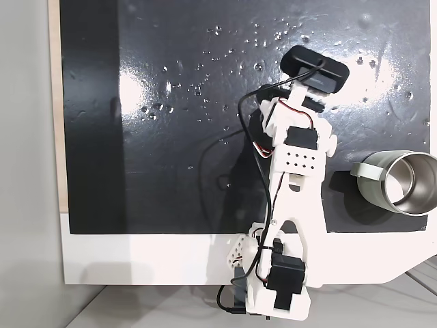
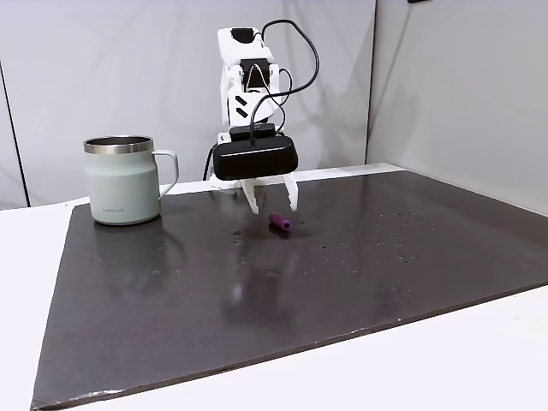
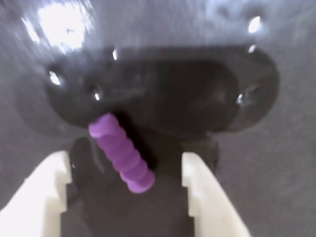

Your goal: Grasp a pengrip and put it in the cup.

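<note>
A small purple ribbed pen grip (image 2: 280, 222) lies on its side on the dark mat, slanted in the wrist view (image 3: 121, 152), well right of the pale grey-green steel mug (image 2: 123, 181) in a fixed view, which stands upright near the mat's far left corner, handle pointing right.

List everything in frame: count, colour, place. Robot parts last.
pengrip: 1, purple, ribbed, lying on the mat between the open fingertips, touching neither; also seen in a fixed view.
cup: 1, pale grey-green with shiny metal inside, upright on the mat, apart from the arm; at the right edge in a fixed view.
mat: 1, glossy black, on the table.
table: 1, white, under the mat.
camera: 1, black, mounted on the wrist.
arm: 1, white with black servos, reaching over the mat.
gripper: 1, white, open, low over the pengrip.
</note>
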Action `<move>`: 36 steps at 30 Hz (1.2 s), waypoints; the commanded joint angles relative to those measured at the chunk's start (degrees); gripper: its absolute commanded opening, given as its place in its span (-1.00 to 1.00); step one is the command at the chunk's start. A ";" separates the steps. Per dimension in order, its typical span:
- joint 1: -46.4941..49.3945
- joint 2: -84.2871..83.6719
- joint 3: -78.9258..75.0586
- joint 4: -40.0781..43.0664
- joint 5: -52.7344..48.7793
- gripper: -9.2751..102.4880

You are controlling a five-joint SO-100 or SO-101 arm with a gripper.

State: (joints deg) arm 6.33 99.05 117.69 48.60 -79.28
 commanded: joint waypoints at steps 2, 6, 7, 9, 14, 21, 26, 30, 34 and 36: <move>-2.64 0.18 -1.85 1.85 -4.04 -0.32; -3.60 -1.67 -1.76 1.85 -5.54 -0.32; -3.69 -2.20 -1.76 1.85 -5.98 -0.32; -3.60 -3.34 -1.76 1.85 -7.21 -0.33; -2.37 -6.59 -1.76 0.70 -9.14 -0.37; -2.11 -10.63 -2.81 -1.93 -9.14 -0.42; -1.49 -13.97 -6.06 -1.93 -8.35 -0.51; -1.93 -14.50 -5.54 -2.29 -7.91 -0.74; -2.55 -14.15 -4.57 -2.90 -7.56 -0.83; -2.81 -13.71 -3.78 -3.52 -7.29 -0.83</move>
State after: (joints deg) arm 3.78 85.34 112.59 46.23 -87.63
